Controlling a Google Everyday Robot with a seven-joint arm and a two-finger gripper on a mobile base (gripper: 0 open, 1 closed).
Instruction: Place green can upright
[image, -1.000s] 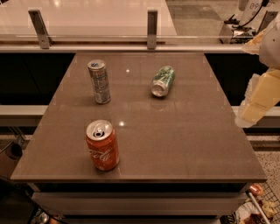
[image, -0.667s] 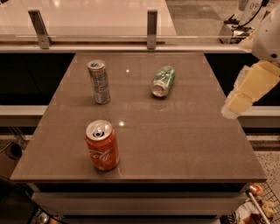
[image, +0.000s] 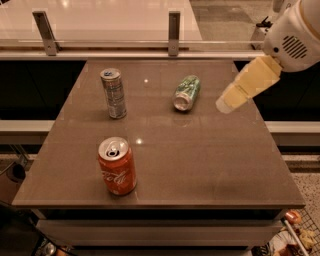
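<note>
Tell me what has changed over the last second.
The gripper has swung in from beyond the table edge toward the green can, without touching it. The green can lies on its side as before; the silver can and the orange-red can stand upright, unmoved.

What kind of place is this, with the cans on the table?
Probably an office break area: a brown table holding soda cans, the green can on its side, and a pale counter behind. The gripper hovers right of that can.

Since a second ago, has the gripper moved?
Yes. The gripper has swung left from beyond the table's right edge toward the lying green can.
</note>
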